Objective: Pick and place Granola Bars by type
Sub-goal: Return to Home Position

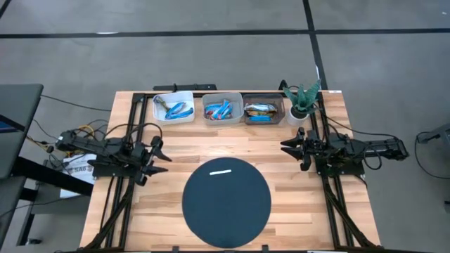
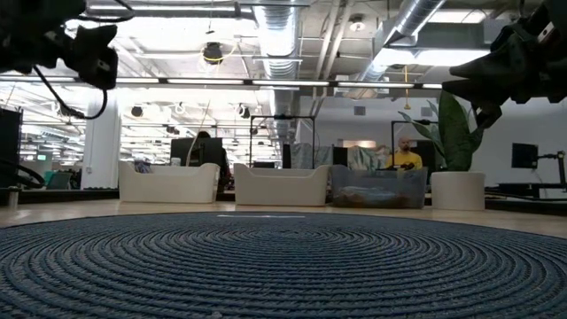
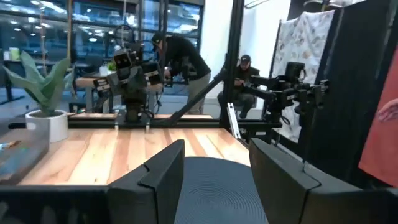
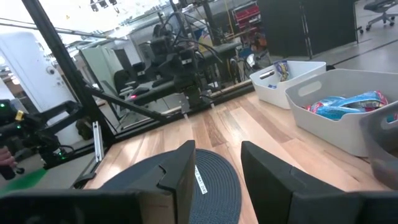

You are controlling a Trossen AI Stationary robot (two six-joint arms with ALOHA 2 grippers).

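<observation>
The granola bars lie sorted in three bins along the table's far edge: blue ones in the left white bin (image 1: 174, 107), blue and orange ones in the middle white bin (image 1: 223, 108), brown-orange and blue ones in the grey bin (image 1: 264, 112). In the right wrist view the bars (image 4: 345, 104) show in the middle bin. My left gripper (image 1: 160, 156) waits open at the table's left side above the wood. My right gripper (image 1: 288, 146) waits open at the right side. Both hold nothing. A thin white strip (image 1: 220, 171) lies on the round dark mat (image 1: 226, 202).
A potted plant (image 1: 302, 104) stands at the far right corner beside the grey bin. The dark woven mat covers the table's near middle. Bare wood lies between mat and bins. People show in the room beyond the table (image 3: 180, 59).
</observation>
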